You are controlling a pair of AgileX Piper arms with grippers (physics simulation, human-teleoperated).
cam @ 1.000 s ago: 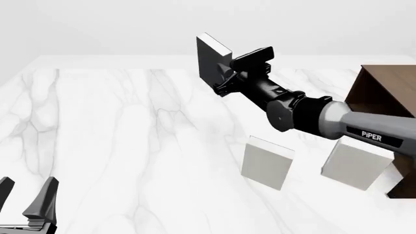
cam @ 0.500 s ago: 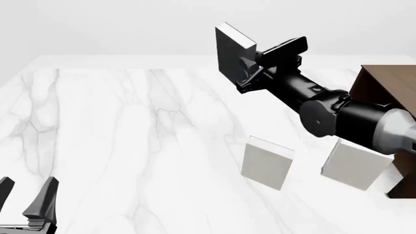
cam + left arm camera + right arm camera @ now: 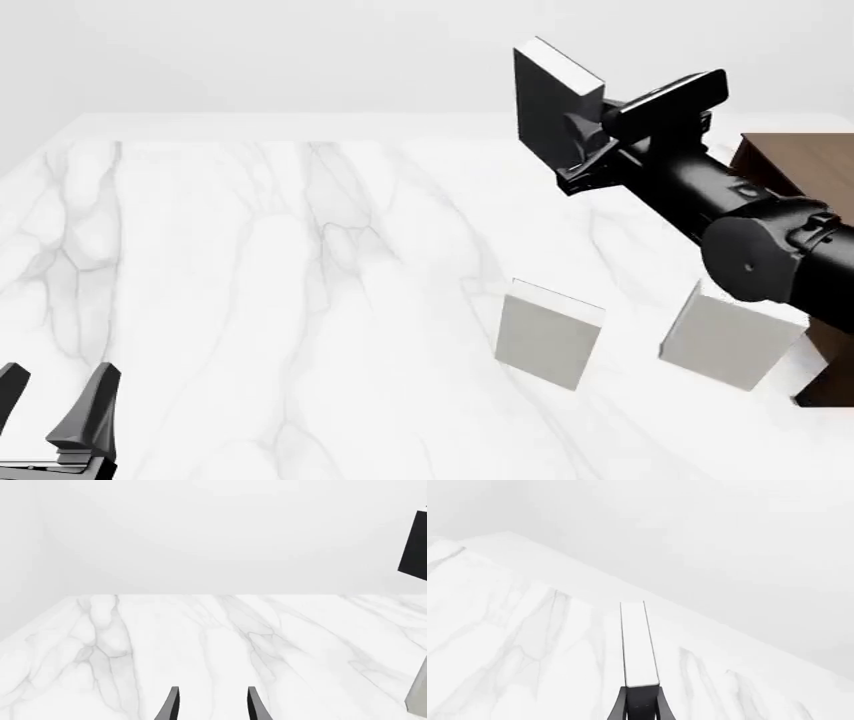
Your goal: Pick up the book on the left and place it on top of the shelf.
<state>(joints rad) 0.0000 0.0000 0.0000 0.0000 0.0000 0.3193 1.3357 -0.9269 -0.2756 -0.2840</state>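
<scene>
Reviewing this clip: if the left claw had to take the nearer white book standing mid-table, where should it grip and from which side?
Probably from above, across the thin thickness at the top edge. The white book stands upright on the marble table with its broad cover facing the camera, and the second white book stands apart to its right, so the top is unobstructed.

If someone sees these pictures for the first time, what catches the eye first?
The right end effector holds the black book high above the table, close to the brown shelf at the right edge. Below it, two white books stand on the marble.
</scene>
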